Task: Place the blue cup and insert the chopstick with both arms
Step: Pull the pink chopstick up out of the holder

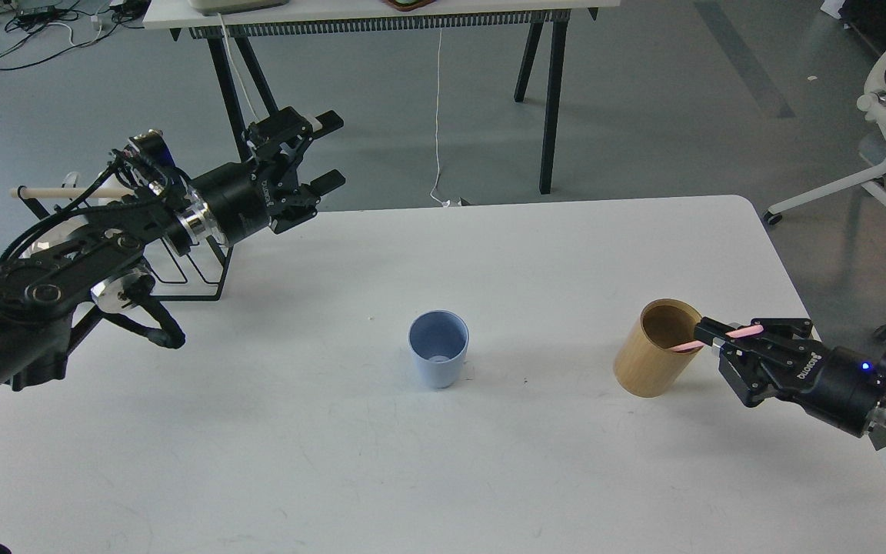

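Observation:
The pale blue cup (438, 359) stands upright and empty near the middle of the white table (443, 477). At the right, a tan wooden holder (657, 348) holds the pink chopstick (720, 338), whose top end pokes out over its right rim. My right gripper (716, 335) is shut on that pink end, just right of the holder. My left gripper (326, 150) hovers open over the table's far left edge, holding nothing, well away from the cup.
A black wire rack (189, 265) with a pale wooden rod (58, 191) stands at the table's far left, behind my left arm. Beyond the table are a second table's black legs (551, 100) and a white chair (885, 146) at the right.

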